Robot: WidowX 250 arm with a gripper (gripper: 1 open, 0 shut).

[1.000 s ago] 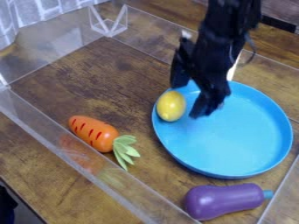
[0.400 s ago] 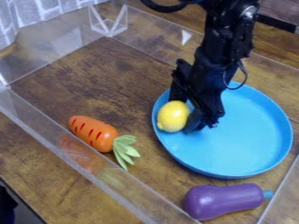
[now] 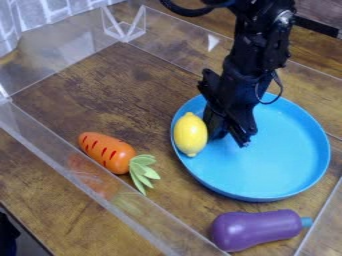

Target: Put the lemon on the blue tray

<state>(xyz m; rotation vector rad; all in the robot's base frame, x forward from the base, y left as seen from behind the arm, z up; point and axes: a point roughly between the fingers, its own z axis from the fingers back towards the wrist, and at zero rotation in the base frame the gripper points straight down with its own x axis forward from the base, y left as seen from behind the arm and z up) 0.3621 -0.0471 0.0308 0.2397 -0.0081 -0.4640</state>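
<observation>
The lemon (image 3: 191,135), a small yellow oval, lies on its side just inside the left rim of the blue tray (image 3: 287,160), a large round plate with a raised rim. My black gripper (image 3: 233,132) points steeply down onto the tray just right of the lemon, and its fingers are shut. The lemon shows whole against the left side of the fingers, not between them. Whether a fingertip touches it I cannot tell.
An orange carrot (image 3: 107,152) with green leaves lies left of the tray. A purple eggplant (image 3: 254,230) lies near the front edge. Clear plastic walls (image 3: 67,150) border the wooden table on the left and front.
The gripper came down beside the lemon and its fingers went from open to shut. The lemon shifted a little left and turned on the tray.
</observation>
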